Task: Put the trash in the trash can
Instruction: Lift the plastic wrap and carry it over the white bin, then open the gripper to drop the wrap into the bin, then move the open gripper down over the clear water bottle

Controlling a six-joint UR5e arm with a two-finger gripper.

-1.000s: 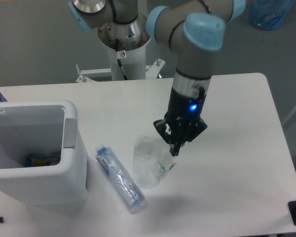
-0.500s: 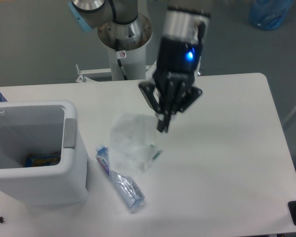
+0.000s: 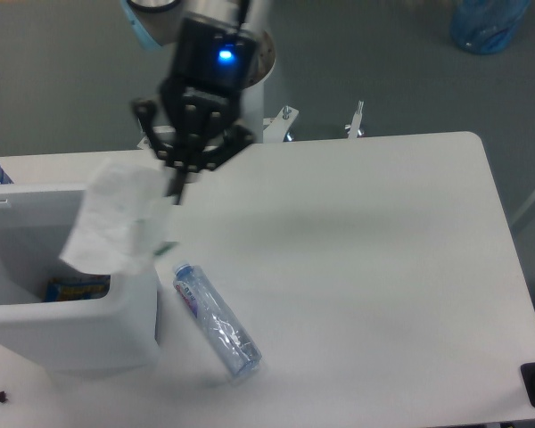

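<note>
1 wrapper (image 3: 114, 218) hangs gripped in the pincer (image 3: 174, 192), down-left over the trash can (image 3: 62, 343) right rim.

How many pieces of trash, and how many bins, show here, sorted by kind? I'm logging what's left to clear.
Crushed clear plastic bottles: 1, lying on the table
Crumpled white wrappers: 1, hanging from the gripper over the bin's rim
Yellow-and-blue packets: 1, inside the bin
White trash bins: 1
Total: 4
</note>
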